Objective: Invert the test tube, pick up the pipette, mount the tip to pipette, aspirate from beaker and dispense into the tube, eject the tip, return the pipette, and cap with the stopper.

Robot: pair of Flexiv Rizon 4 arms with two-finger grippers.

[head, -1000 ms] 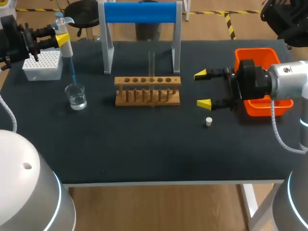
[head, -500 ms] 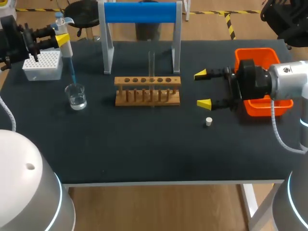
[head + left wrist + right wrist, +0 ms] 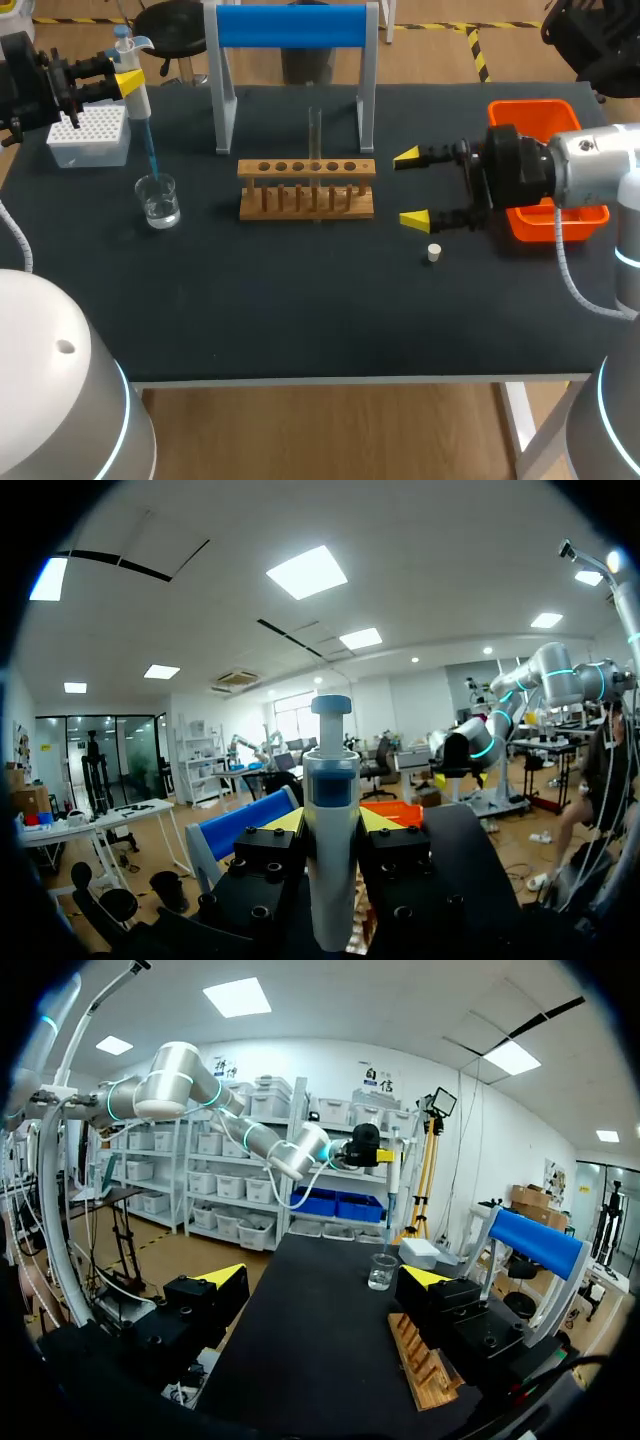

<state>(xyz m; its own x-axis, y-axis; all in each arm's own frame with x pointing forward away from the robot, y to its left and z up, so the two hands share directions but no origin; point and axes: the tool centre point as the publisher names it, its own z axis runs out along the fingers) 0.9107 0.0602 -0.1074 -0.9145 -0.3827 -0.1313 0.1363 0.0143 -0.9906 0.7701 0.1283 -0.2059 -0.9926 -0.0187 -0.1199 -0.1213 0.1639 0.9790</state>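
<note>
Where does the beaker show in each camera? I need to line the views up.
Head view: the beaker stands left of the wooden rack, in front of the tip box, with the tip of the pipette reaching down into it.
Left wrist view: not in it; the pipette body fills the middle.
Right wrist view: the beaker is far down the table beyond the rack, directly under the pipette.
Shared landmark: the pipette, visible in all three.

place: laboratory bench | evidence: brown wooden test-tube rack (image 3: 306, 188), small clear glass beaker (image 3: 159, 200), white perforated pipette-tip box (image 3: 89, 135) | surface: black-topped table (image 3: 300, 300)
</note>
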